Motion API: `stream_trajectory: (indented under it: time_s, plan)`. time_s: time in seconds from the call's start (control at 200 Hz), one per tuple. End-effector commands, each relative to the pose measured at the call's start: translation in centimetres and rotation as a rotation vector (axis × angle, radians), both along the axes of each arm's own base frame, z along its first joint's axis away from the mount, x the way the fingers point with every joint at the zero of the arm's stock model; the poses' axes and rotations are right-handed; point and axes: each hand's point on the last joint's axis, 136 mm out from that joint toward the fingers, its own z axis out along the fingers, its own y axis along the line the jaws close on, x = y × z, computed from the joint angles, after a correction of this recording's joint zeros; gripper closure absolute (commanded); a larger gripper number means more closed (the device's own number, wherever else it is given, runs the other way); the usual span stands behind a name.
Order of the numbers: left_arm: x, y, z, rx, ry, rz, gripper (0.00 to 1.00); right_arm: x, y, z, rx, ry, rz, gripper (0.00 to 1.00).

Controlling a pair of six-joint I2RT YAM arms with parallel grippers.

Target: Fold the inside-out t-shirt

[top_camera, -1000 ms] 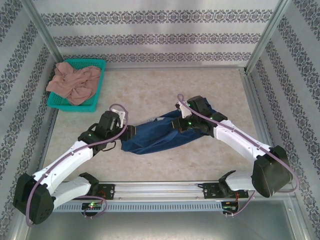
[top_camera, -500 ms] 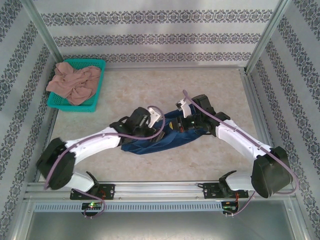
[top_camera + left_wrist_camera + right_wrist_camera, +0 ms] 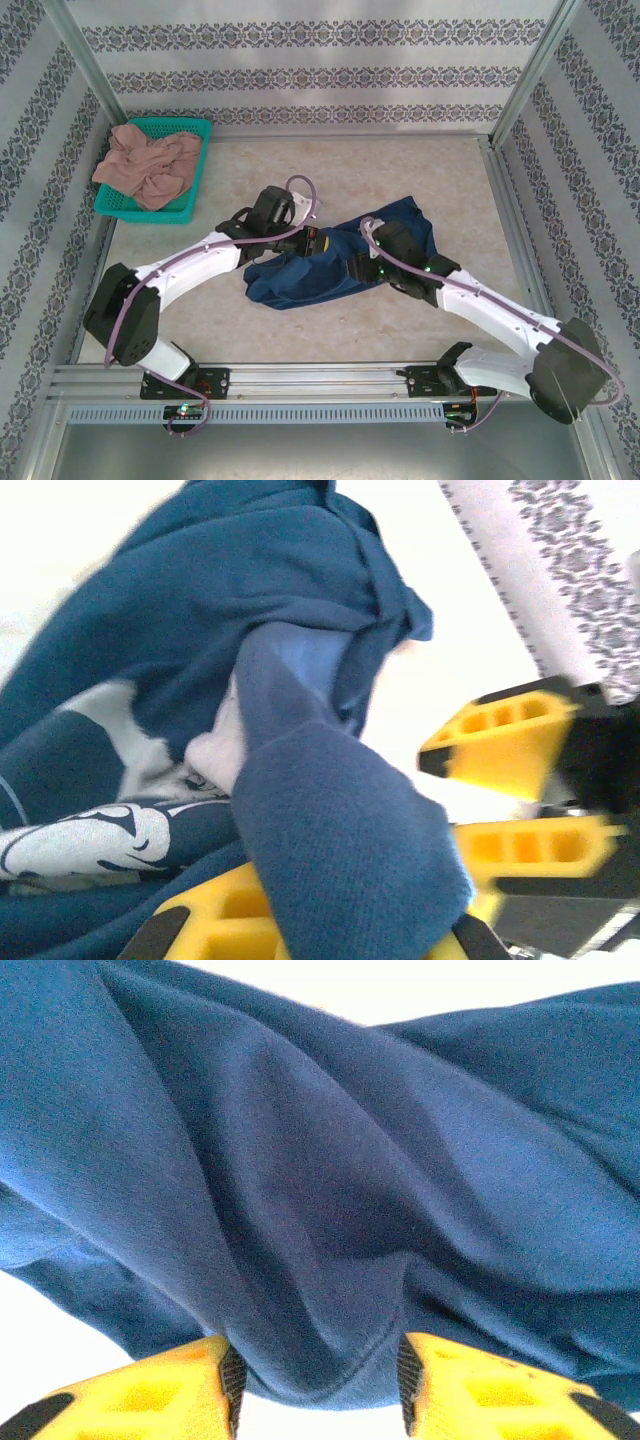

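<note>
The inside-out t-shirt (image 3: 335, 262) lies bunched in the middle of the table, navy, one end spread toward the back right. My left gripper (image 3: 317, 242) sits at the shirt's upper middle, shut on a fold. In the left wrist view the t-shirt (image 3: 250, 630) is pinched between my yellow fingers (image 3: 215, 920), and its white print (image 3: 90, 842) shows at the left. My right gripper (image 3: 363, 267) is over the shirt's right half. In the right wrist view that gripper (image 3: 318, 1385) stands open, a hemmed fold of the t-shirt (image 3: 330, 1190) hanging loose between the fingers.
A teal basket (image 3: 170, 122) holding a pinkish-tan garment (image 3: 148, 165) stands at the back left. Metal frame posts and patterned walls ring the table. The right gripper's yellow fingers (image 3: 505, 748) show close by in the left wrist view.
The left arm swung right from the shirt's left end to its middle and shut on the cloth. The right gripper opened, let go and drew back toward the near side.
</note>
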Motion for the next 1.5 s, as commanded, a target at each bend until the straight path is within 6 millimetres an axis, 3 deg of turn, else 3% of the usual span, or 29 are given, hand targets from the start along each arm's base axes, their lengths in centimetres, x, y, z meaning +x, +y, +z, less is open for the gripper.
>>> stream_trajectory:
  time_s: [0.0,0.17,0.32,0.415,0.49,0.6,0.675,0.779,0.819,0.934,0.979,1.114,1.244,1.369,1.494]
  plan:
    - [-2.0,-0.1,0.5,-0.039,0.136,0.005,1.0,0.3,0.5,1.1,0.052,-0.098,-0.046,0.45]
    - [-2.0,0.3,1.2,-0.041,0.129,0.018,1.0,-0.6,3.1,0.5,0.091,-0.116,0.012,0.26]
    - [-2.1,0.5,1.2,-0.033,0.125,0.029,1.0,-0.3,5.1,0.0,0.085,-0.133,0.037,0.22]
    - [-2.2,0.6,1.2,-0.028,0.123,0.027,1.0,0.8,4.3,-1.6,-0.01,-0.131,-0.029,0.22]
    - [-2.1,1.0,1.4,-0.021,0.112,0.034,1.0,1.8,2.7,-2.6,-0.1,-0.15,-0.084,0.3]
    - [-1.8,1.9,1.8,-0.024,0.104,0.058,1.0,2.6,1.6,-2.4,-0.092,-0.168,-0.074,0.59]
    - [-1.7,2.7,1.9,-0.021,0.101,0.07,1.0,2.2,2.4,-1.4,0.012,-0.159,0.01,0.78]
    - [-1.0,4.8,0.7,0.058,0.083,0.123,1.0,0.1,4.8,1.3,0.246,-0.101,0.202,0.99]
    - [-0.5,6.3,-0.2,0.136,0.06,0.175,1.0,-1.0,5.6,2.6,0.339,-0.085,0.279,1.0]
    - [0.9,9.7,-1.4,0.318,-0.018,0.294,0.77,-2.9,6.2,5.5,0.503,-0.056,0.385,1.0]
    - [1.2,10.5,-1.4,0.357,-0.045,0.318,0.64,-2.9,6.1,6.1,0.533,-0.054,0.39,1.0]
    - [0.7,12.2,-1.0,0.464,-0.126,0.363,0.46,-2.4,5.9,6.9,0.61,-0.047,0.377,1.0]
    - [-1.7,12.2,0.4,0.482,-0.196,0.347,0.39,-2.1,6.2,7.0,0.633,-0.047,0.384,1.0]
    - [-4.3,9.9,1.4,0.406,-0.221,0.267,0.38,-1.6,5.9,6.4,0.625,-0.037,0.367,1.0]
    - [-5.4,8.3,1.0,0.407,-0.217,0.215,0.39,-1.3,5.7,6.4,0.623,-0.036,0.355,1.0]
